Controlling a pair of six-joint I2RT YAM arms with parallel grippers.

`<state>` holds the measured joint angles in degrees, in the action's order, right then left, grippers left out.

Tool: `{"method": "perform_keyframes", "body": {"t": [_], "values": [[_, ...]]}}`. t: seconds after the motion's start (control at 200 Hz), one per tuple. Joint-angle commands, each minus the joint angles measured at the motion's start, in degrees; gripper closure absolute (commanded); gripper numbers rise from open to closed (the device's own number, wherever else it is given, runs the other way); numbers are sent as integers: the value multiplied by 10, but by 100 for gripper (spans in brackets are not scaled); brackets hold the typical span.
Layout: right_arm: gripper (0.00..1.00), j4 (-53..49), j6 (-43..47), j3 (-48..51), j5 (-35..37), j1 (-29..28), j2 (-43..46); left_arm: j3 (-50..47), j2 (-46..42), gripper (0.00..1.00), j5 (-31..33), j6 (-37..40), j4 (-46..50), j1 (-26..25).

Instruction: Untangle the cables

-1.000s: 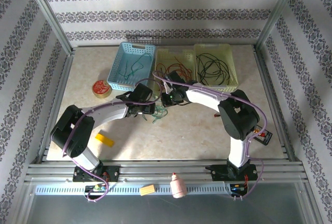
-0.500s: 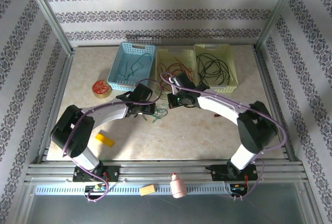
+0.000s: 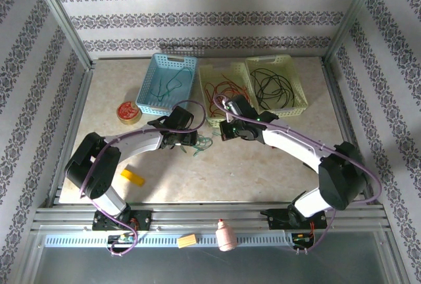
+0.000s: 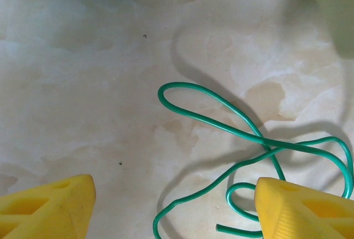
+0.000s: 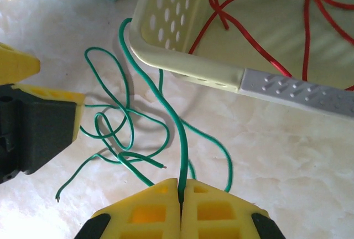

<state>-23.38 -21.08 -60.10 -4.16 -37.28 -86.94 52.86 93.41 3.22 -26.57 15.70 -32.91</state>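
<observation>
Pinch on the right: my right gripper is clamped on the green cable, which runs up past the corner of the pale basket holding the red cables. The rest of it sprawls in loose loops on the table. My left gripper hangs spread wide, loops lying between its fingers.
</observation>
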Motion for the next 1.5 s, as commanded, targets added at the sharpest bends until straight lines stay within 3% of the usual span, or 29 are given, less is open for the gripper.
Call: {"method": "perform_keyframes", "body": {"t": [0.0, 0.385, 0.875, 1.065, 1.24, 1.38, 1.495], "values": [[100, 24, -3, -23, -18, -4, -33, 6, -1, 24, 10, -4, 8, -2], [100, 46, -6, -108, -82, -13, -129, -11, -35, 24, 35, -24, 8, 6], [100, 48, -49, -93, -113, -15, -27, -65, -161, 23, 158, -75, -26, 16], [100, 32, -41, -230, -109, -11, -133, -76, -181, 22, 183, -98, 0, 30], [100, -6, -43, -474, -139, -4, -325, -99, -190, 22, 165, -127, 11, 45], [65, -32, -57, -622, -136, -5, -412, -105, -189, 22, 132, -114, 5, 49], [54, -24, -41, -594, -121, -6, -375, -104, -182, 21, 83, -72, -22, 49]]}}
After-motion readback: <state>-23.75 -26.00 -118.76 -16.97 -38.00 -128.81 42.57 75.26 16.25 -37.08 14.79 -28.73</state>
